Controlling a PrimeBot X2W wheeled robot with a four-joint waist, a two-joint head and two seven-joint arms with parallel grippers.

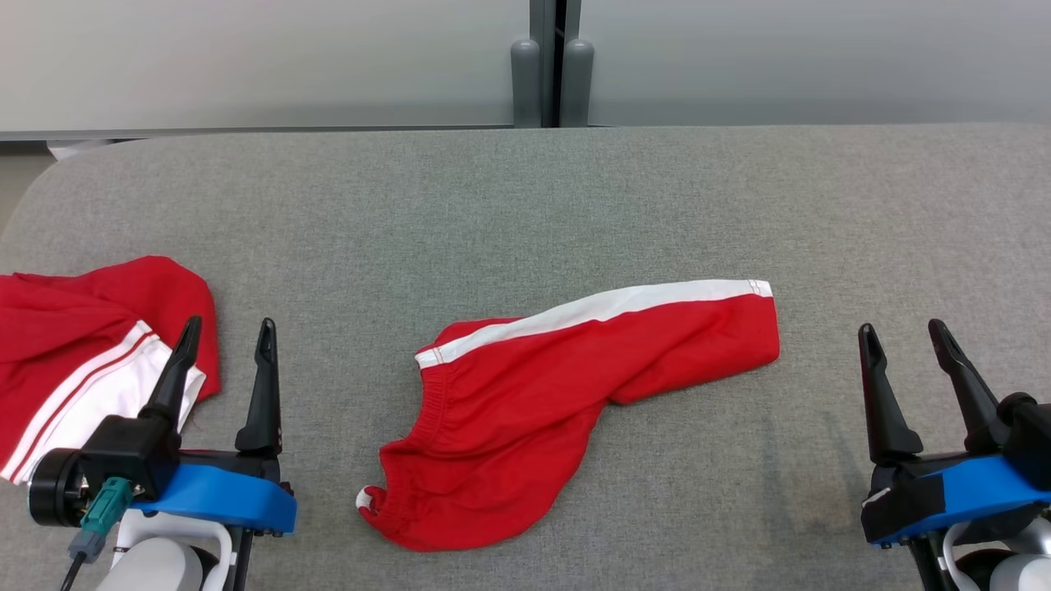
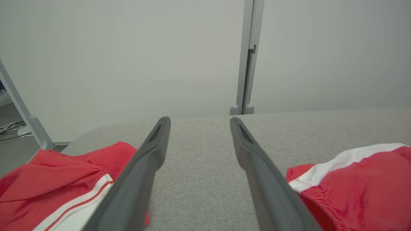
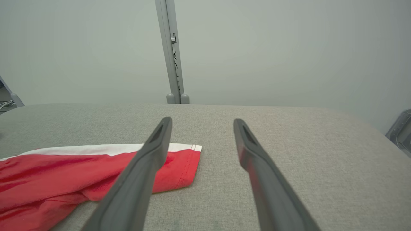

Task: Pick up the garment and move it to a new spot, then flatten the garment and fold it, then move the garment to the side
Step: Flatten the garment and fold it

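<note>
A red garment (image 1: pixel 534 386) with a white side stripe and an elastic waistband lies loosely crumpled in the middle of the grey padded table (image 1: pixel 575 197). My left gripper (image 1: pixel 230 324) hovers open at the lower left, a short way left of the waistband, with nothing between its fingers. My right gripper (image 1: pixel 901 327) stands open at the lower right, just right of the garment's hemmed end, also empty. In the left wrist view the left gripper (image 2: pixel 199 120) has the garment (image 2: pixel 353 179) at its right. In the right wrist view the right gripper (image 3: pixel 202 120) has the garment's hem (image 3: pixel 179 166) beside its left finger.
A second red cloth with white stripes (image 1: pixel 74 336) lies bunched at the table's left edge, partly behind my left gripper's finger, and shows again as that red cloth (image 2: pixel 57 173). Grey partition panels with a post (image 1: pixel 550 74) stand behind the table's far edge.
</note>
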